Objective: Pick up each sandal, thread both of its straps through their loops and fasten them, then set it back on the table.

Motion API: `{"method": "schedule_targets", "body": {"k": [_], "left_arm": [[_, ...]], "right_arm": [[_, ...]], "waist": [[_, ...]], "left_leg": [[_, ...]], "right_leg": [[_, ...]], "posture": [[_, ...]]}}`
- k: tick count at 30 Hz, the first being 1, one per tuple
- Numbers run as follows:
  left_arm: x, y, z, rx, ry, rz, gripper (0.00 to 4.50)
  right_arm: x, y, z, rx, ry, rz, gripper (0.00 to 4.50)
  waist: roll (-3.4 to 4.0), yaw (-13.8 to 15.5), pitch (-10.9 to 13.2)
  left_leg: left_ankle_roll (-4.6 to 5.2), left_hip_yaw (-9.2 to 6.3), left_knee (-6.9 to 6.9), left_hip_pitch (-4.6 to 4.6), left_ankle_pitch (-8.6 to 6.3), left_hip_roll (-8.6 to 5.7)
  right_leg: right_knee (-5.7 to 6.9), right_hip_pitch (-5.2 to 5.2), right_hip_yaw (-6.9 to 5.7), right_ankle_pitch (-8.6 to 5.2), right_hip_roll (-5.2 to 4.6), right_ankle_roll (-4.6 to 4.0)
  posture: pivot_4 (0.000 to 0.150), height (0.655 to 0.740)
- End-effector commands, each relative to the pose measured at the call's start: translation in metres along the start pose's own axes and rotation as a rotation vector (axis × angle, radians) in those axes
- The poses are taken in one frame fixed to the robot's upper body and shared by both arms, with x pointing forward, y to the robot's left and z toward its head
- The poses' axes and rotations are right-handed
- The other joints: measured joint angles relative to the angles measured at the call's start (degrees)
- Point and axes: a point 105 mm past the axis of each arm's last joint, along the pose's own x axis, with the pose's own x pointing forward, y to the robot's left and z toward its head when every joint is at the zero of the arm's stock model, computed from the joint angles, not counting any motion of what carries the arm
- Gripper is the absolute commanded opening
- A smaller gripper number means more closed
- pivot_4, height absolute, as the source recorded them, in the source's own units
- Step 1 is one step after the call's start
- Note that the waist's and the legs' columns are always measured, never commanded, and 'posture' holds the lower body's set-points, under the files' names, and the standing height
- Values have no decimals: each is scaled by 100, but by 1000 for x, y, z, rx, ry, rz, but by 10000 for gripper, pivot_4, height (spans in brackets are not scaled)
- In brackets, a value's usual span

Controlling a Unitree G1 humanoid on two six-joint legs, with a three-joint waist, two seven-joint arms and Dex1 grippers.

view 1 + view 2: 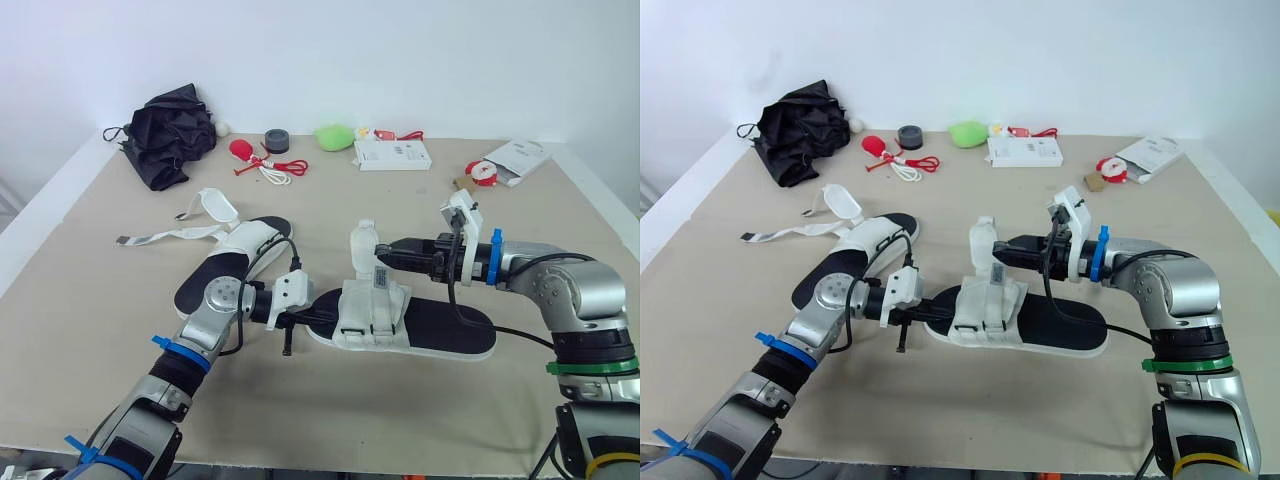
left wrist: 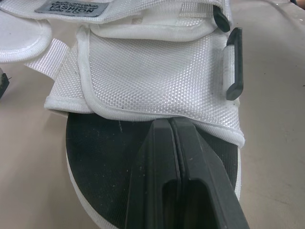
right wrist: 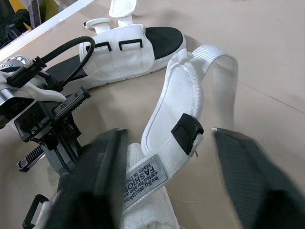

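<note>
At the toe end of the near sandal (image 1: pixel 440 325), the left gripper (image 2: pixel 170 123) is seen pressed shut. Its fingers are laid on the black footbed with nothing held between them. Over the sandal's middle, the right gripper (image 1: pixel 383 254) is spread wide on either side of the raised strap (image 1: pixel 365 240), unclamped. Behind the toe end, the second sandal (image 1: pixel 240 250) is laid unfastened on the table (image 1: pixel 100 330).

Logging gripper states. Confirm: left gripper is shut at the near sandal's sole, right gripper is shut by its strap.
Wrong on the right gripper: it is open, fingers apart by the strap, per the right wrist view. The left gripper is shut at the sole.
</note>
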Motion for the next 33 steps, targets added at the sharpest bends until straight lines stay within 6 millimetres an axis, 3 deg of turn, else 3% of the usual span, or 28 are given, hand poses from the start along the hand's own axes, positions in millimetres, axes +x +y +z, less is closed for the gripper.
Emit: {"method": "schedule_targets", "body": {"k": [1,2,4,21,24,33], "left_arm": [[0,-36,-63,-215,199,-67,0],[0,-36,-63,-215,198,-66,0],[0,-36,-63,-215,198,-66,0],[1,-34,-64,-214,200,-65,0],[1,-34,-65,-213,204,-71,0],[0,-34,-66,-213,209,-68,0]], "right_arm": [[1,5,13,-52,-26,20,12671],[2,5,13,-52,-25,23,7189],[3,5,12,-52,-23,25,988],[-12,3,21,-88,-81,14,988],[-12,-8,16,-55,-56,-41,7533],[4,-15,12,-35,-34,-32,7533]], "waist": [[1,0,-1],[1,0,-1],[1,0,-1],[3,0,-2],[4,0,-3],[17,-1,-11]], "left_leg": [[0,0,1,0,0,0],[0,0,1,1,0,0],[0,0,2,1,0,0],[0,1,7,1,0,0],[0,1,8,1,0,0],[1,4,16,4,1,2]], "right_leg": [[0,0,0,0,0,0],[0,0,0,1,0,0],[0,1,0,1,1,0],[1,3,1,3,1,0],[1,3,1,4,2,0],[2,5,3,10,7,-4]], "posture": [[1500,7400],[1500,7400],[1500,7400],[1500,7400],[1500,7400],[1500,7400]]}}
